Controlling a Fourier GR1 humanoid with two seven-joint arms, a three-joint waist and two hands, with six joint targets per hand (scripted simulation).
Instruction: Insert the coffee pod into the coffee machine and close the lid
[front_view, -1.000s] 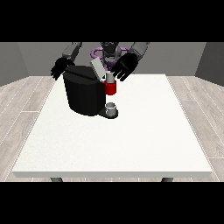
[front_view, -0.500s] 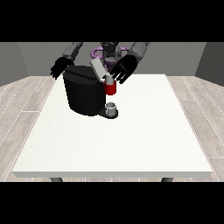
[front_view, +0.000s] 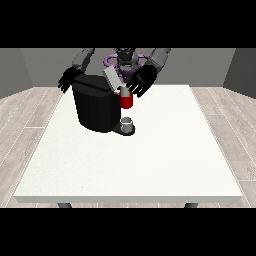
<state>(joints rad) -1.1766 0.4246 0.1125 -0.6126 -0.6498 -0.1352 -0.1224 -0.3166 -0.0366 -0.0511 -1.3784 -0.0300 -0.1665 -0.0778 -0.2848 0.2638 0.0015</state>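
While the coffee machine (front_view: 96, 107) near the surface's (front_view: 150, 165) far edge has its lid (front_view: 112, 80) raised, the hand at the view's right (front_view: 141, 81), fingers spread, hovers just beside it, and should press the lid squarely down; the pod itself is visible in the top of the red holder.

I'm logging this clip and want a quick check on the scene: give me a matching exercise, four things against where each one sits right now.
Things:
1. coffee machine
2. lid
3. cup
4. hand at the view's right

Places or states:
A. raised and tilted above the machine's top
B. low at the machine's front, under the red part
C. black body standing on the white table's far left part
D. just above the red part at the machine's head

Pairs: 1-C, 2-A, 3-B, 4-D
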